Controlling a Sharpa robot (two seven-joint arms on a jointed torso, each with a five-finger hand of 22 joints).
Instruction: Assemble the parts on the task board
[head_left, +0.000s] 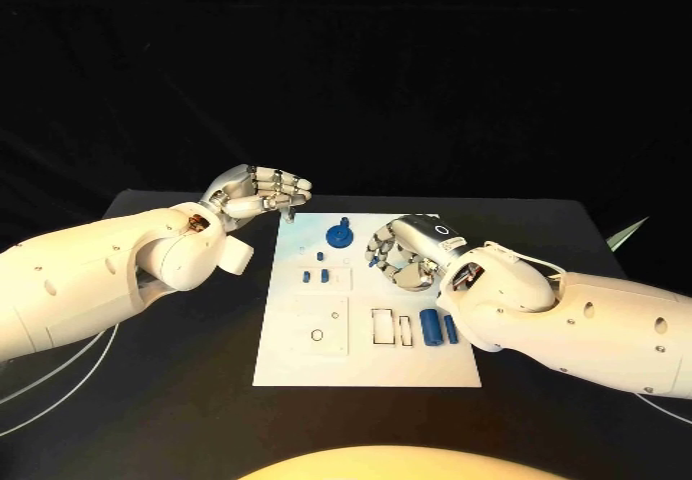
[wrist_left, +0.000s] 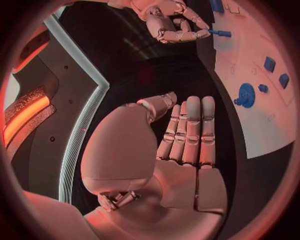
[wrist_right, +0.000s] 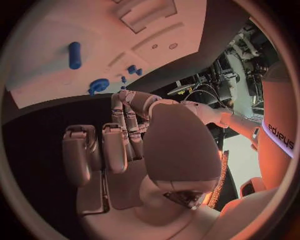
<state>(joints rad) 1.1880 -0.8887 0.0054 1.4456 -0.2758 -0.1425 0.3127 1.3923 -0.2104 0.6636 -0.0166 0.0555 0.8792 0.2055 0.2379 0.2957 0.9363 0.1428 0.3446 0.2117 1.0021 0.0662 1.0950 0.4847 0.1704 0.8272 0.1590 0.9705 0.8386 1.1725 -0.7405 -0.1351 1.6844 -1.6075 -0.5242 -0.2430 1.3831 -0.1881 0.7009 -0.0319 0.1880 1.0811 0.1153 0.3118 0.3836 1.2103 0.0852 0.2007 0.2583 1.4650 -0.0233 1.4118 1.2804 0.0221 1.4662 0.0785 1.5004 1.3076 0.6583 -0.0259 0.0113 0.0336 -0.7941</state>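
The white task board (head_left: 368, 365) lies in the middle of the black table. On it are a blue round piece with a knob (head_left: 339, 235) (wrist_left: 245, 95) (wrist_right: 98, 85), small blue blocks (head_left: 306, 275) (wrist_left: 269, 63) and two blue cylinders (head_left: 430, 323) side by side. My right hand (head_left: 407, 250) (wrist_left: 169, 25) hovers over the board's far half with fingers curled, pinching a small blue peg (wrist_left: 220, 33) at its fingertips. My left hand (head_left: 260, 192) (wrist_left: 187, 135) hangs off the board's far left corner, fingers side by side, holding nothing.
A square white insert with holes (head_left: 320, 325) and rectangular recesses (head_left: 382, 325) take up the board's near half. Black table (head_left: 188, 400) surrounds the board. A white cable (head_left: 58, 375) curves along the table's left side.
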